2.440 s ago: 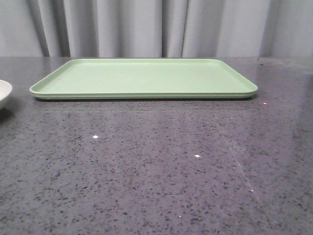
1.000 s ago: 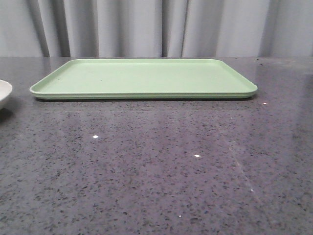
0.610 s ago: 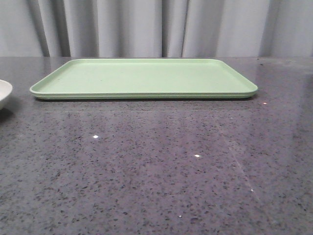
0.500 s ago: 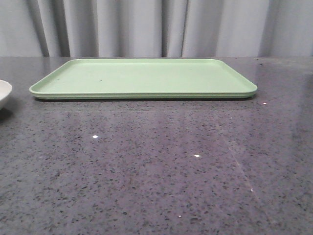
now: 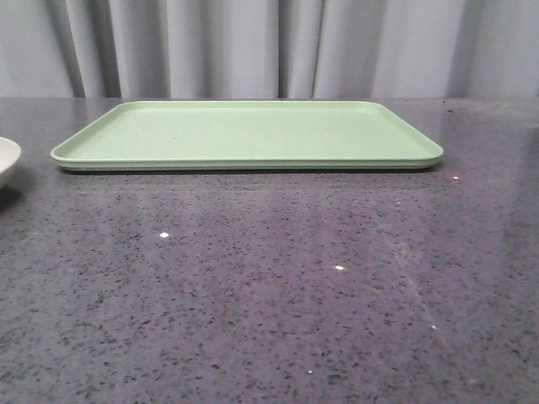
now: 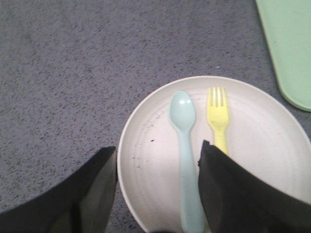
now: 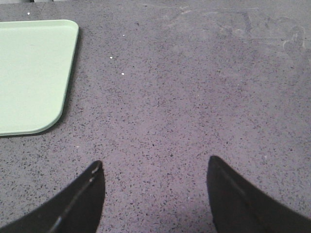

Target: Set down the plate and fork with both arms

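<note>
The pale plate [image 6: 262,160] lies on the grey table, and only its edge [image 5: 7,160] shows at the far left of the front view. On it lies the yellow fork [image 6: 217,114] beside a pale blue-green spoon [image 6: 183,141]. My left gripper [image 6: 157,147] is open well above the plate. One finger is outside the rim and the other is over the plate, hiding the fork's handle end. My right gripper [image 7: 154,162] is open over bare table, holding nothing. Neither gripper shows in the front view.
A light green rectangular tray [image 5: 248,133] lies at the back middle of the table, with nothing on it. One of its corners [image 6: 291,48] sits close to the plate, and another corner [image 7: 34,73] shows in the right wrist view. Grey curtains hang behind.
</note>
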